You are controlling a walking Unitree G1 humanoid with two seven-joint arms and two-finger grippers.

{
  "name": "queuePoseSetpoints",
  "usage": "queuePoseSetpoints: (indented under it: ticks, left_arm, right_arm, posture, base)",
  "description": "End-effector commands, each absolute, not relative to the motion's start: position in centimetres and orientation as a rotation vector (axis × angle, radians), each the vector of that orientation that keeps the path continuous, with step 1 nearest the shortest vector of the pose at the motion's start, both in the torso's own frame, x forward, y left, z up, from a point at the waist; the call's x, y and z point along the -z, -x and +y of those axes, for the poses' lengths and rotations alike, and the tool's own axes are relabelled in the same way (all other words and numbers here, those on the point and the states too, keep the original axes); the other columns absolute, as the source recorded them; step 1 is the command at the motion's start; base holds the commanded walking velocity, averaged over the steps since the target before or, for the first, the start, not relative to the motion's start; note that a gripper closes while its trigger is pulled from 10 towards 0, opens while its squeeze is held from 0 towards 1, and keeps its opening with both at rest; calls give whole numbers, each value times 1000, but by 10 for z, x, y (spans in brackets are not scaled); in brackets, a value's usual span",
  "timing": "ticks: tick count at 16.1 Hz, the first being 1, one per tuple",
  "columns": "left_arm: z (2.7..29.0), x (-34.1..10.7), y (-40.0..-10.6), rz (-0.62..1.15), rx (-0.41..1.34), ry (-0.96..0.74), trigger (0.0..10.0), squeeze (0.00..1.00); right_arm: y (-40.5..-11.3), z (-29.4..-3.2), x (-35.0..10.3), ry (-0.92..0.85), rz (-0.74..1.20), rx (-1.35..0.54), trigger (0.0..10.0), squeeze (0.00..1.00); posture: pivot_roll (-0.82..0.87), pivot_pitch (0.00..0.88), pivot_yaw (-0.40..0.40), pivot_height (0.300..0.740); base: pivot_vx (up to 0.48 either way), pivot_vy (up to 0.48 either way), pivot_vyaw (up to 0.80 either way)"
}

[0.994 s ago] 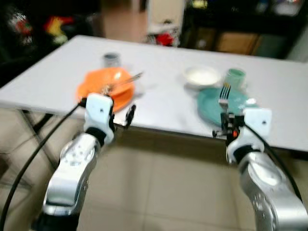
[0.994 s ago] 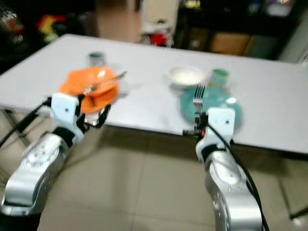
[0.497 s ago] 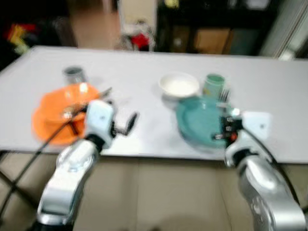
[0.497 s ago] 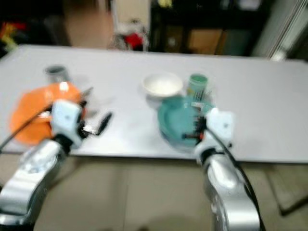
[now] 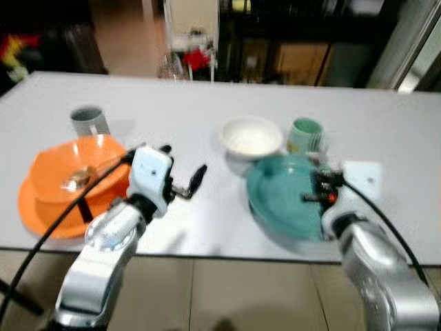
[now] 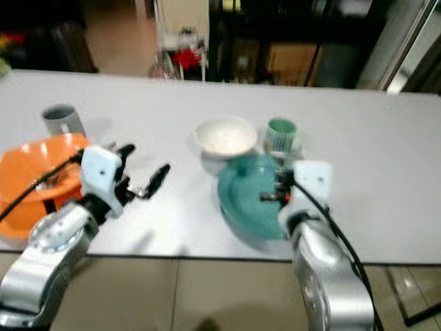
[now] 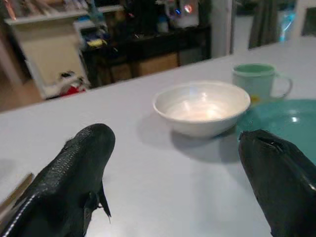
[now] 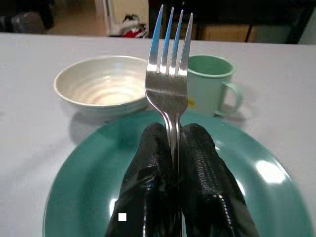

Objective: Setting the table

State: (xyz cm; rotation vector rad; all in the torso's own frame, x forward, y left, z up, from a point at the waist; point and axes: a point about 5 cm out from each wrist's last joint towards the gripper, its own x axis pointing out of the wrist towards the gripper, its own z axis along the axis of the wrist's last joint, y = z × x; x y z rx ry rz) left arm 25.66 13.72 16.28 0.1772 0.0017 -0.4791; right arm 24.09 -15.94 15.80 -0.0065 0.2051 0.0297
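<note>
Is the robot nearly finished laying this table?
Partly. The orange plate, teal plate, white bowl and green mug are out. The right gripper holds a fork above the teal plate, not yet placed. The left gripper is open.

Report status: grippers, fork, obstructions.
Right gripper shut on fork, tines up, over teal plate. Left gripper open, empty, above table. White bowl, green mug just beyond plate.
</note>
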Motion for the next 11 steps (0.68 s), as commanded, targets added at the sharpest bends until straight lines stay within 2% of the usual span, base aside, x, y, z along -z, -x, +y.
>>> queuePoseSetpoints:
  ticks: [1, 3, 5, 8, 11]
  left_arm:
    - [127, -163, -253, 7, 553, -163, 10000, 0]
    - [116, -161, -248, 33, 692, -163, 10000, 0]
    - [114, -159, -247, 45, 752, -181, 10000, 0]
    - [112, -159, -248, 50, 776, -190, 10000, 0]
    - [110, -160, -248, 59, 822, -192, 10000, 0]
  right_arm:
    - [-242, -169, -156, 13, 227, 1, 10000, 0]
    - [-251, -179, -152, 12, 298, 9, 10000, 0]
    - [-260, -186, -147, 33, 382, -5, 10000, 0]
    - [-270, -193, -143, 42, 461, -14, 10000, 0]
    - [-295, -202, -140, 74, 525, -82, 10000, 0]
  posture:
    - [3, 0, -18, 740]
    - [7, 0, -20, 740]
    - [4, 0, -15, 740]
    - [1, 0, -12, 740]
    - [-6, 0, 1, 740]
  base:
    - [0, 0, 0]
    - [0, 0, 0]
    - [0, 0, 0]
    - [0, 0, 0]
    - [0, 0, 0]
